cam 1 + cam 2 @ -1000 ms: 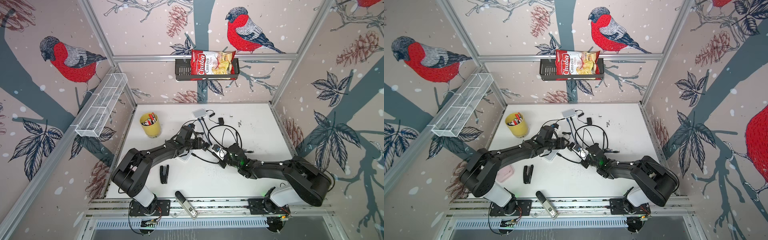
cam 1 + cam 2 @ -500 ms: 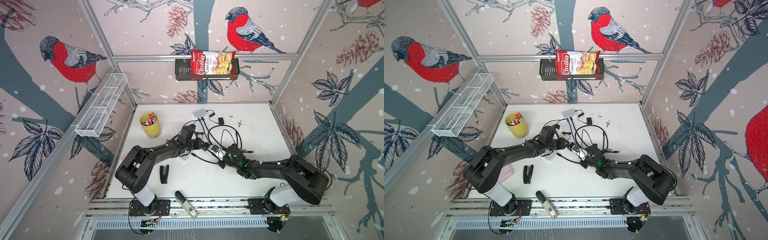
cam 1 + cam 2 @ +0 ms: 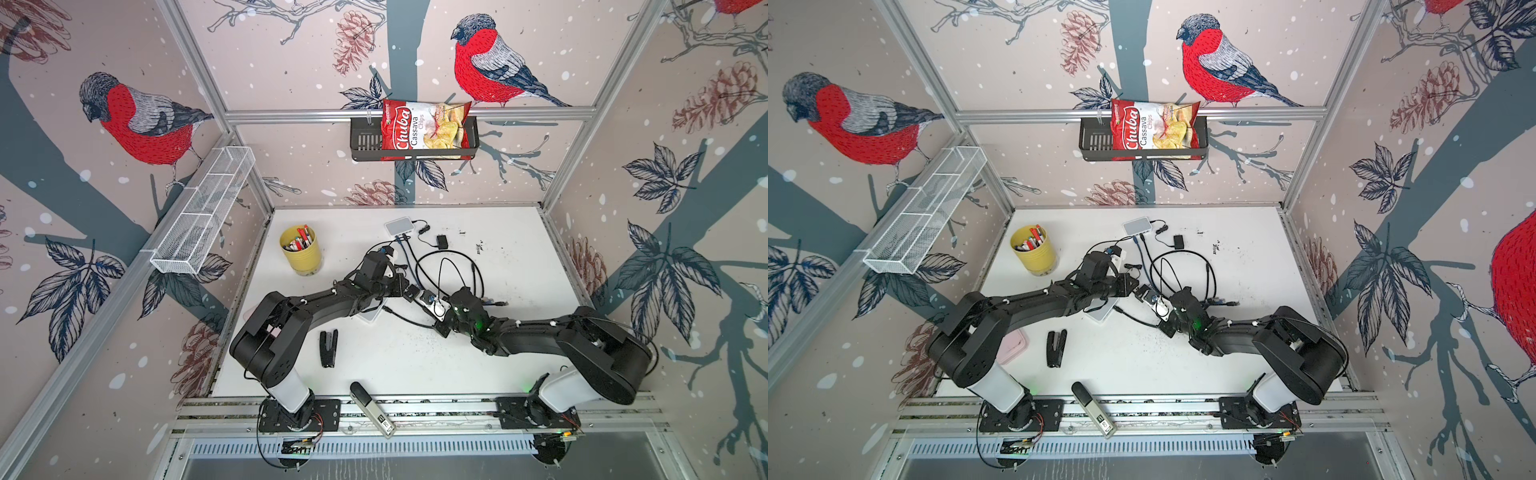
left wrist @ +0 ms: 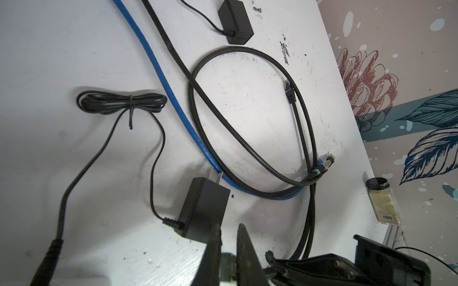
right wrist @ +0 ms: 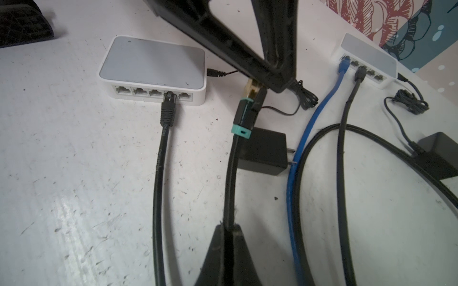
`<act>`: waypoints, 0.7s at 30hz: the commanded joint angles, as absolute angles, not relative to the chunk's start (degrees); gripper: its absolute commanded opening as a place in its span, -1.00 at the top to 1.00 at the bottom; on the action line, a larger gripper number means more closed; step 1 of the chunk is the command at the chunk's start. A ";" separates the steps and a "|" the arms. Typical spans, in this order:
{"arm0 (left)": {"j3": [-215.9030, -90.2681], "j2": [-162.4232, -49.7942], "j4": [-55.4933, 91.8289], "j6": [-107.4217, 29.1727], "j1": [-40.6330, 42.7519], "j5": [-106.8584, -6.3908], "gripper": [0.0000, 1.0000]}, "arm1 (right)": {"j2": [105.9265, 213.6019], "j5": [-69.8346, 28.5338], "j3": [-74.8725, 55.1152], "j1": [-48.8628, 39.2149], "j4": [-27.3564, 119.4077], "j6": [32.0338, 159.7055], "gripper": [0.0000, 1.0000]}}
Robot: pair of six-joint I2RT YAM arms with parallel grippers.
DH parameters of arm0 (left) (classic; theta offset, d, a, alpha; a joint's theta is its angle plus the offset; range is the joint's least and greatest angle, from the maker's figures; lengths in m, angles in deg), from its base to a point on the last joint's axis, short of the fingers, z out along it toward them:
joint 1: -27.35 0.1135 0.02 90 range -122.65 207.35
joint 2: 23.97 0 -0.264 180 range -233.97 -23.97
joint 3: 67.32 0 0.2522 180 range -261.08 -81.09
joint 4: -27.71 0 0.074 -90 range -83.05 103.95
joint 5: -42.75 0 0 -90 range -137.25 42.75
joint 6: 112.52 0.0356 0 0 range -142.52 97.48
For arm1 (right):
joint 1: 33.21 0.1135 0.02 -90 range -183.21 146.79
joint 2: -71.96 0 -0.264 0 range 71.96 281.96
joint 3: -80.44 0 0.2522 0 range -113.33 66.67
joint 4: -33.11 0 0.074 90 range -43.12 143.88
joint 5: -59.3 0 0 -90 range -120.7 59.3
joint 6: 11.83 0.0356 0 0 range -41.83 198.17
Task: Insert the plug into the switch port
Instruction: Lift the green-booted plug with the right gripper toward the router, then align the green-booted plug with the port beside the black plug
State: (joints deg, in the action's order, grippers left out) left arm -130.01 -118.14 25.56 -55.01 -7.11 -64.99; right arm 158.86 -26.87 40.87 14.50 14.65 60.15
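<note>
Plug: you find the plug (image 5: 244,116), teal collar and gold head, only in the right wrist view. It is held tilted between the two grippers, to the right of the near switch (image 5: 153,66), and it is in no port.
Left gripper: the left gripper (image 5: 281,85) has its fingers pressed together on the plug's gold head. The left wrist view shows you only a narrow gap between the fingertips, with a green sliver in it.
Right gripper: the right gripper (image 5: 228,230) pinches the black cable (image 5: 229,188) behind the teal collar.
Near switch: 5 ports in 1 row. 1 port holds a black lead and 4 stand free. In both top views the left arm covers all but a white corner.
Far switch: the far switch (image 5: 366,57) carries 1 blue lead and 1 black lead. Both top views place it at the back of the table (image 3: 498,361).
Top views: the 2 grippers meet mid-table, and you cannot make out the plug there.
</note>
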 commanded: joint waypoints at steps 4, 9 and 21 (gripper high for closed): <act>-129.78 -118.61 25.30 -52.55 -7.98 -67.97 0.79 | 158.77 -26.72 39.91 14.02 10.94 61.13 0.67; -129.71 -118.48 24.88 -51.29 -8.25 -68.42 0.82 | 157.44 -22.62 41.04 11.79 8.32 63.18 0.45; -129.60 -116.94 23.81 -50.82 -8.69 -68.30 0.85 | 163.94 -14.03 42.06 10.73 -8.07 69.92 0.40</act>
